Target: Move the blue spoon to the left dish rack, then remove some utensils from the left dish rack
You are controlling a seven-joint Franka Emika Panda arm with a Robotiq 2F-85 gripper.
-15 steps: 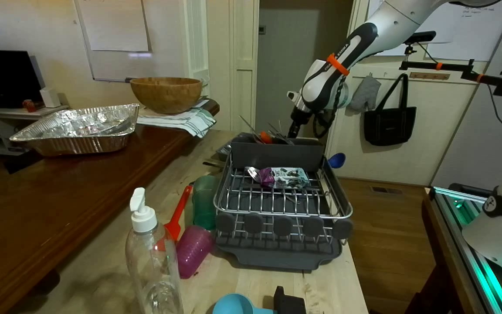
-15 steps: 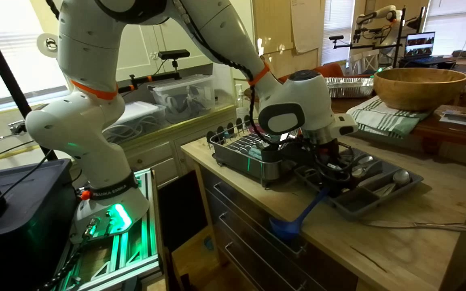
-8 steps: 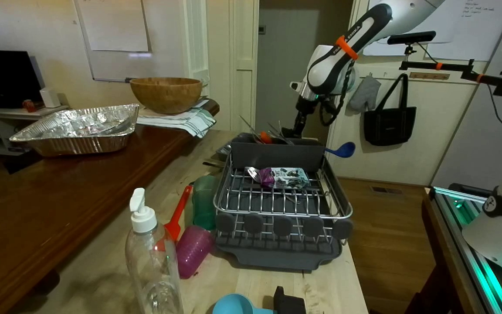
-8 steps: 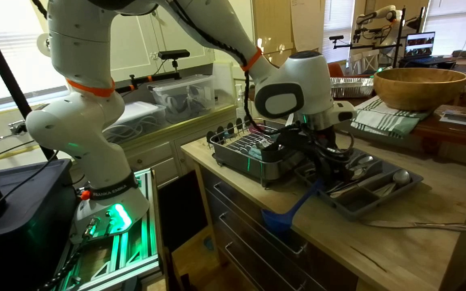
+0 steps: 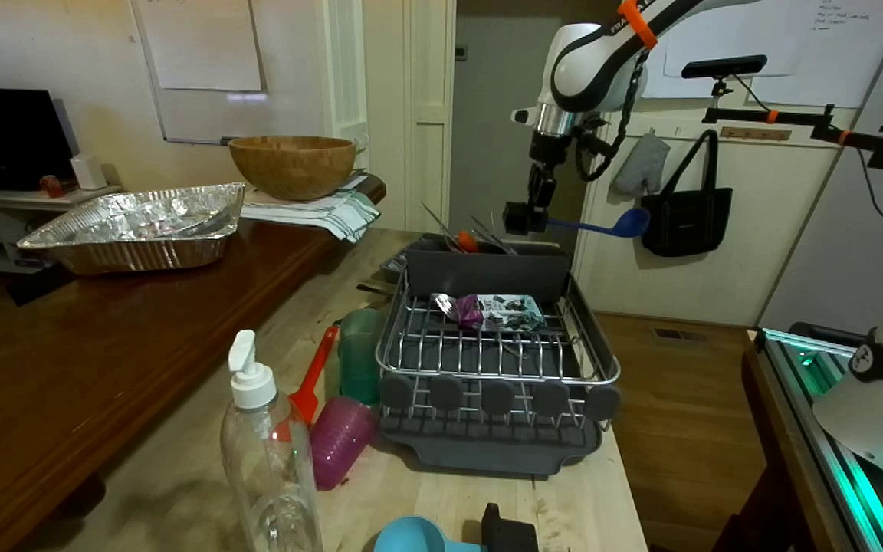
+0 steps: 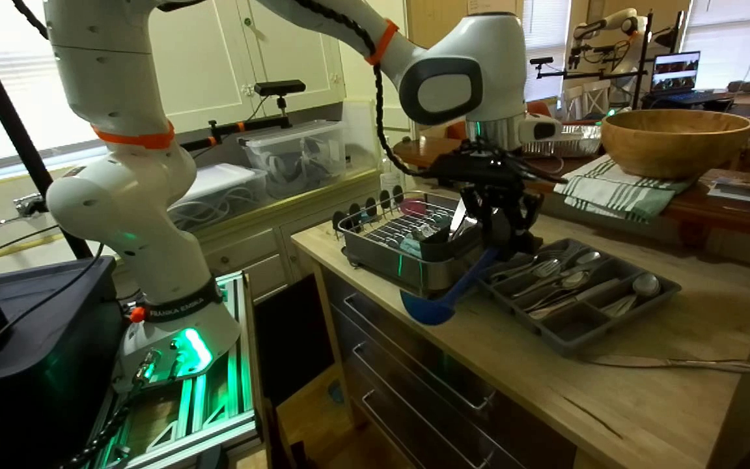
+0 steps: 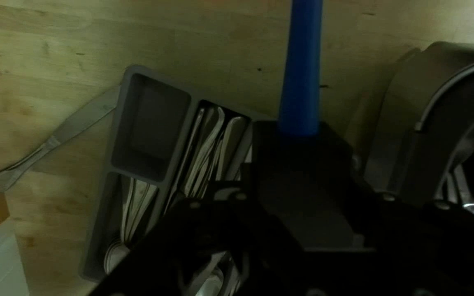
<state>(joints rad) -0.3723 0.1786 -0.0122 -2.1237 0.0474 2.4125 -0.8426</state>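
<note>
The blue spoon is long-handled with a deep bowl and hangs in the air in both exterior views. My gripper is shut on the end of its handle. In the wrist view the blue handle runs up from the dark jaws; the bowl is out of view there. The left dish rack stands beside the gripper; its corner shows in the wrist view. Its utensil holder has upright utensils and an orange handle. A fork and a packet lie in the rack.
A grey cutlery tray lies under the gripper. A knife lies beside it. Cups, a red utensil and a pump bottle stand along the rack. The counter edge is near the spoon's bowl.
My gripper has risen from the cutlery tray with the blue spoon in it. The spoon's bowl has moved up and, in both exterior views, sideways.
</note>
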